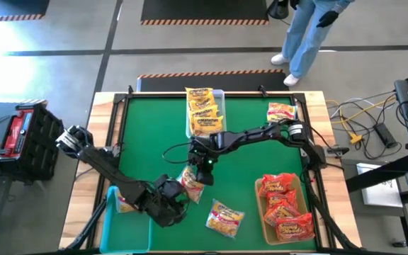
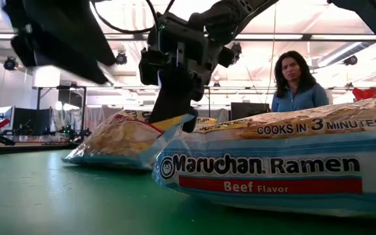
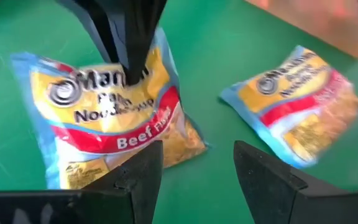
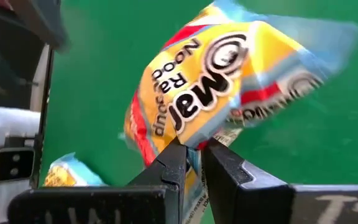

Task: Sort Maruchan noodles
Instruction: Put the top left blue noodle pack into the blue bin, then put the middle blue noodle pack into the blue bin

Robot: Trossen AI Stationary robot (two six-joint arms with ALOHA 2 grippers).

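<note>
A yellow and pale-blue Beef packet [image 1: 192, 181] lies mid-table under my right gripper [image 1: 202, 164], which is shut on it. My left gripper [image 3: 194, 180] hovers open just near-left of that packet [image 3: 110, 118], touching nothing. A second yellow and pale-blue packet [image 1: 225, 216] lies flat on the green mat to the right [image 3: 297, 102]. Yellow-orange packets [image 1: 204, 110] fill a clear bin at the far edge. Red packets [image 1: 285, 209] sit in a tan tray on the right. One more yellow packet with a red band [image 1: 282, 111] lies at the far right corner. My right gripper pinches the packet's yellow long edge, by the printed name, between its two fingers [image 2: 175, 98], coming from above and pointing down. That edge is raised [image 2: 172, 122], so the packet tilts. Its other side [image 2: 90, 155] rests on the table.
A teal bin [image 1: 112, 212] at the near-left corner holds a packet [image 1: 124, 204]. My left arm crosses beside it. A person [image 2: 296, 81] stands beyond the far edge. Open green mat lies between the clear bin and the held packet.
</note>
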